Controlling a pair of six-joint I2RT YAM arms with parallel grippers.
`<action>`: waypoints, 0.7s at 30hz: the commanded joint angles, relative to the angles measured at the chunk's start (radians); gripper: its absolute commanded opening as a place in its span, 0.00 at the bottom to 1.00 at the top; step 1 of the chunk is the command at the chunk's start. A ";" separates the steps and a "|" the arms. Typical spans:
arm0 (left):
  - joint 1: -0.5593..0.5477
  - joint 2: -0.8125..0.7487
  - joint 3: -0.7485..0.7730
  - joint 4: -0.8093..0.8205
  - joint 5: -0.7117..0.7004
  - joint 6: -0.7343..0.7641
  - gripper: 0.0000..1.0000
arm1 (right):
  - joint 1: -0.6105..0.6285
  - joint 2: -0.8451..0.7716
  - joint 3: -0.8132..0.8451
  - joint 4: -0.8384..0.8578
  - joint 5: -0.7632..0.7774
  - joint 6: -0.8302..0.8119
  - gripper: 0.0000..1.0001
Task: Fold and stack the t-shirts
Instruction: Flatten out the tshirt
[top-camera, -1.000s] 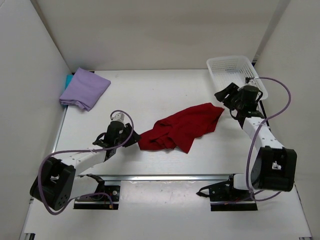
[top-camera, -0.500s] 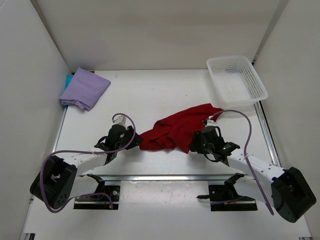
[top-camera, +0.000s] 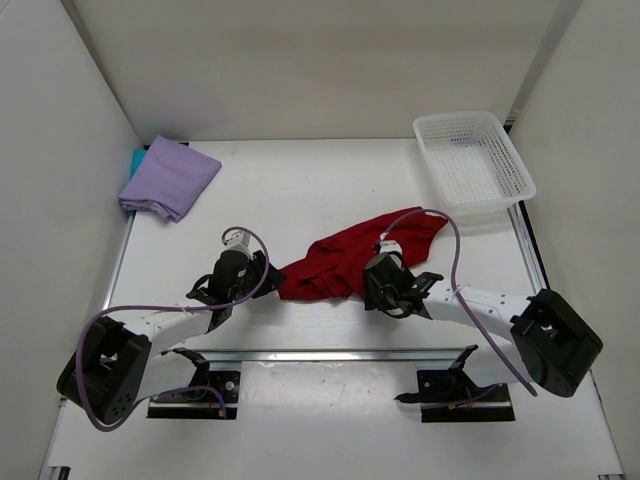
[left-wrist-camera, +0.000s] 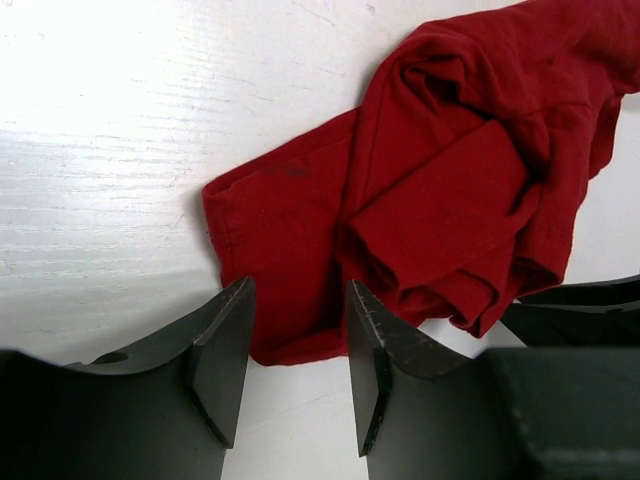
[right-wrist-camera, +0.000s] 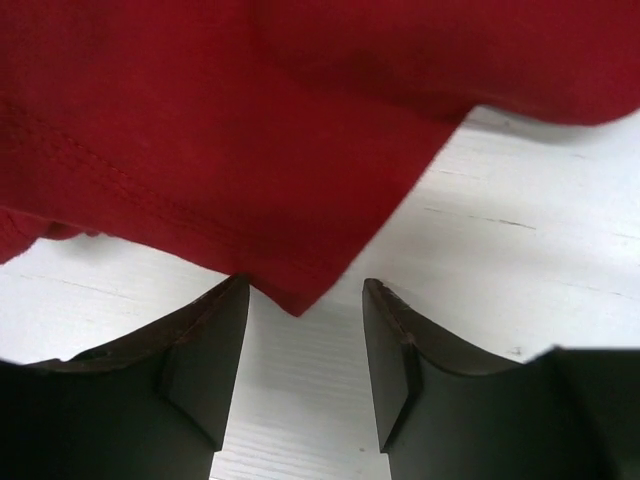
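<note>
Red t-shirt (top-camera: 340, 260) lies crumpled, long axis running near-left to far-right.

Overhead view: at upper left, the teal t-shirt (top-camera: 135, 158) lies almost wholly hidden under the folded lavender t-shirt (top-camera: 170, 178); only a sliver shows at the left side. In the centre, the right gripper (top-camera: 369, 288) covers the lower right part of the red t-shirt (top-camera: 340, 262), and its fingertips are too small to make out. Left wrist view: the red cloth runs off the top and right edges. Right wrist view: it runs off the top, left and right edges.
</note>
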 joint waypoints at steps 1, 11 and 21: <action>0.002 -0.010 -0.013 0.040 0.011 -0.004 0.51 | 0.017 0.046 0.061 -0.068 0.092 -0.002 0.47; 0.001 -0.024 -0.017 0.042 0.013 0.006 0.52 | 0.009 0.120 0.064 -0.111 0.123 0.042 0.15; 0.017 -0.071 0.001 -0.076 -0.044 0.073 0.63 | -0.056 -0.234 0.066 -0.269 0.192 0.065 0.00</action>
